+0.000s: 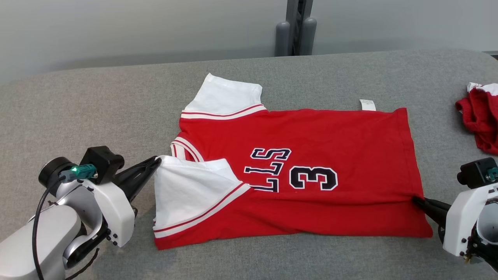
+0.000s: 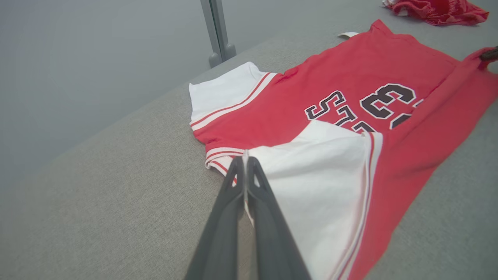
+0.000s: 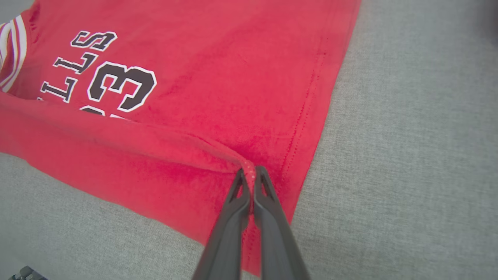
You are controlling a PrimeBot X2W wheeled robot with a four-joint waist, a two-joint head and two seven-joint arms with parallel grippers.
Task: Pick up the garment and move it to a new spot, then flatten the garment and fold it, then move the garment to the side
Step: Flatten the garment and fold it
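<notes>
My left gripper is clamped tight on the edge of the white sleeve, its two dark fingers pressed together with a thin line of white cloth between them. My right gripper is likewise pinched shut, on a small ridge of red cloth at the hem.

Between the two grips stretches the near long flap of the jersey, turned over onto the body so that it covers the lower part of the lettering (I can read "LLS" and a "3" sideways). The jersey lies flat in the middle of the grey padded table, neck towards my left and hem towards my right. The far sleeve is spread out flat. A white label sticks out at the far edge. A second, crumpled red garment sits well apart at the table's right edge.
</notes>
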